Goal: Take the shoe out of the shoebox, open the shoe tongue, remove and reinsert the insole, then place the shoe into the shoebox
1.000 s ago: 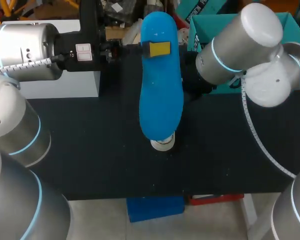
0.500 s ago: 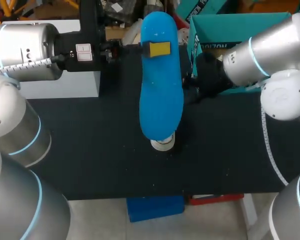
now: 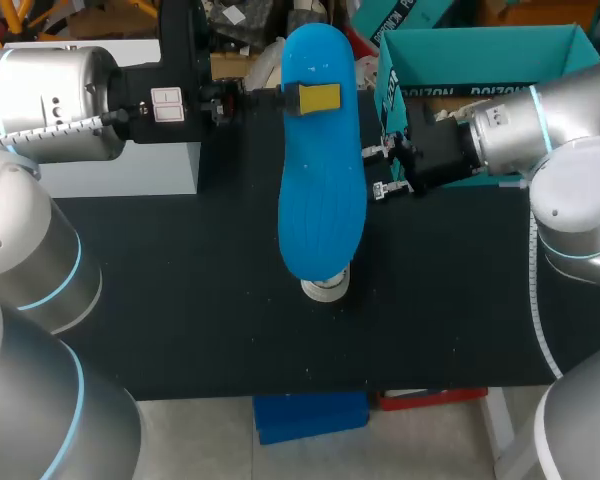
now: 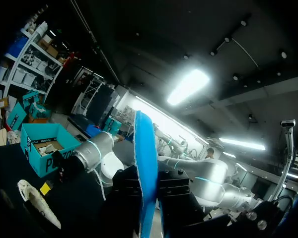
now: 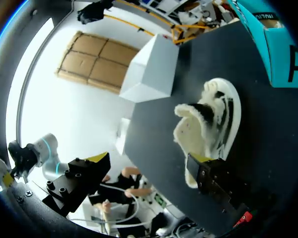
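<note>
My left gripper (image 3: 317,97) is shut on the heel end of a blue insole (image 3: 323,180), holding it high above the table. In the left wrist view the insole (image 4: 146,168) stands edge-on between the black fingers. The white shoe (image 3: 325,288) lies on the black table under the insole, only its tip showing in the head view. It appears whole in the right wrist view, where the shoe (image 5: 212,126) shows a fuzzy cream lining. My right gripper (image 3: 383,170) stands open beside the insole, just ahead of the shoe, with nothing between its fingers (image 5: 96,166).
The teal shoebox (image 3: 480,62) stands open at the back right, behind my right arm. A white box (image 3: 130,160) sits at the back left. The black table (image 3: 180,300) ends at a front edge near the shoe.
My right arm has risen a little and turned its wrist, so its open gripper now shows beside the insole. The left arm and the insole have not moved.
</note>
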Action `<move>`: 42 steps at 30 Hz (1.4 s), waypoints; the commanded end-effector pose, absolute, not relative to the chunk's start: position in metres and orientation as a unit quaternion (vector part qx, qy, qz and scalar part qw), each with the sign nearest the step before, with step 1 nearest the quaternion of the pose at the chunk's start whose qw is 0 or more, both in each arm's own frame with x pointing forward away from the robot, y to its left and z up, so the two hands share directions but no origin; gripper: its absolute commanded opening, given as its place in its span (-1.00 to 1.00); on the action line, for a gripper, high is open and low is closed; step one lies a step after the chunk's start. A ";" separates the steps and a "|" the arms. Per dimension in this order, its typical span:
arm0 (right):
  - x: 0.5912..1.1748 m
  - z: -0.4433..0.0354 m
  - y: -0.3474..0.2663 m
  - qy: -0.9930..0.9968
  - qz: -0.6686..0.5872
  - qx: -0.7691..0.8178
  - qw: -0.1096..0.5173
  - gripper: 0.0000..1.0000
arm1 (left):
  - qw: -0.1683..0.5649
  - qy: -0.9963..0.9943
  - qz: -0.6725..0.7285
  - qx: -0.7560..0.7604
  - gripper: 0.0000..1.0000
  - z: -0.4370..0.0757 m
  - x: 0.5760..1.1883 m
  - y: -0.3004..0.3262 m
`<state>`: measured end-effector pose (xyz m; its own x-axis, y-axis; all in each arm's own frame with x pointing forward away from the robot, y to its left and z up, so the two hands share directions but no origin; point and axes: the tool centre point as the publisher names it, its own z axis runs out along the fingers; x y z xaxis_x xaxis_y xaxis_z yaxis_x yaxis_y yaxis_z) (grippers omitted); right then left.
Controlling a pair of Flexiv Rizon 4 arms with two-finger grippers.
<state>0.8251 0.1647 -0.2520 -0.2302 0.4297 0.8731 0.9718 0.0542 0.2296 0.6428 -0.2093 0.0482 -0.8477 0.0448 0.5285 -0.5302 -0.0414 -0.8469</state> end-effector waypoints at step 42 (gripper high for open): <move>0.823 -0.240 0.149 -0.606 -0.452 -0.544 0.365 1.00 | -0.102 -0.697 0.699 -0.121 -1.00 -0.042 0.652 -0.248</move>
